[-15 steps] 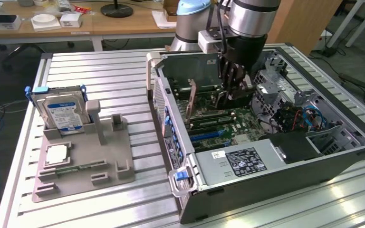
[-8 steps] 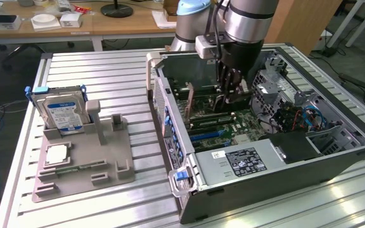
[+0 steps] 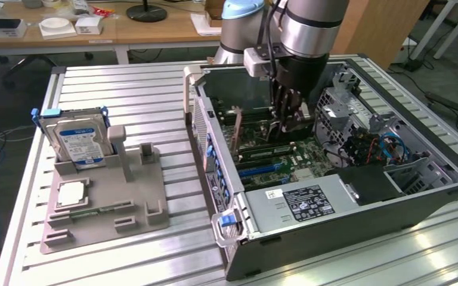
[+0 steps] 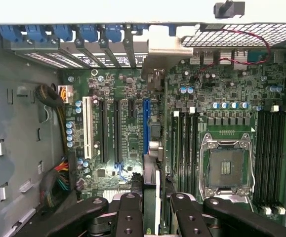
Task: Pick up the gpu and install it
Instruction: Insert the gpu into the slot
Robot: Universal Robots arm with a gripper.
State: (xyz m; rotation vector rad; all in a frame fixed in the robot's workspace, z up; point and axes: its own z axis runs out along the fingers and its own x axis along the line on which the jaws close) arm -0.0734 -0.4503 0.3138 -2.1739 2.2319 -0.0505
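Note:
Edge-on between my two black fingers (image 4: 128, 215) is the gpu (image 4: 152, 173), a thin card; my gripper (image 4: 155, 217) is shut on it. Its pale metal end bracket (image 4: 163, 47) reaches toward the case's rear slot openings. The card hangs just above the motherboard, alongside the blue expansion slot (image 4: 146, 126); I cannot tell whether it touches a slot. In the exterior view my gripper (image 3: 286, 125) reaches down inside the open computer case (image 3: 333, 232), with a thin brownish edge of the gpu (image 3: 238, 132) toward the exterior view's left of it.
A grey fixture (image 3: 102, 202) on the slatted table holds an upright silver hard drive (image 3: 74, 140), a flat chip (image 3: 70, 193) and a narrow memory stick (image 3: 93, 210). Inside the case are the CPU socket (image 4: 229, 165), black slots (image 4: 117, 128) and cable bundles (image 4: 59, 177).

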